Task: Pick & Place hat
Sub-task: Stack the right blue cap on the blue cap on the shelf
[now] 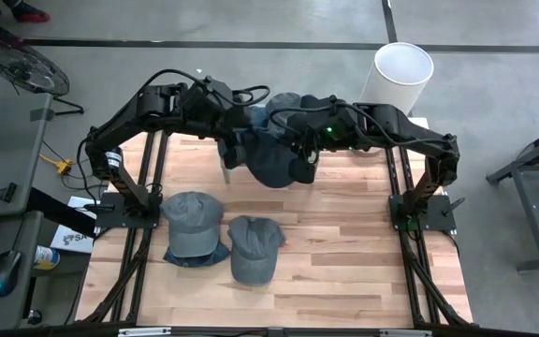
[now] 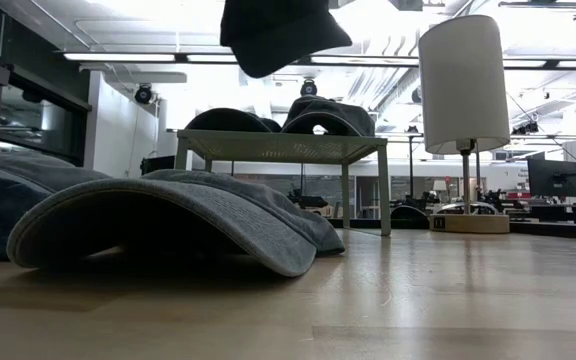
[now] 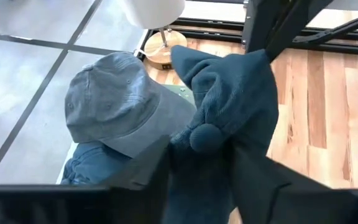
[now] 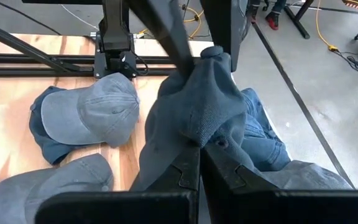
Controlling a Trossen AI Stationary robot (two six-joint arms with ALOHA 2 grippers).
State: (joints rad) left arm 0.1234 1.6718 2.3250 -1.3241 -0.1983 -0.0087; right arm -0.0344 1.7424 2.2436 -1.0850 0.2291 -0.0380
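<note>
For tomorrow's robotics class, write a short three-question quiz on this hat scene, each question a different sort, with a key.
1. True or false: the dark hat rests on the table.
2. Which end effectors grip it? A left only B right only C both
3. Fill in: ___ grey caps lie flat on the table's near half.

Key: 1 false, it hangs in the air. 2 B: right end effector. 3 two.

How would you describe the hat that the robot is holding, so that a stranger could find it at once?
Look at the far edge of the wooden table, where both arms meet. The dark hat hangs there between the left gripper and right gripper, pinched by the right one only. Unlike the other hats, it is lifted in the air.
</note>
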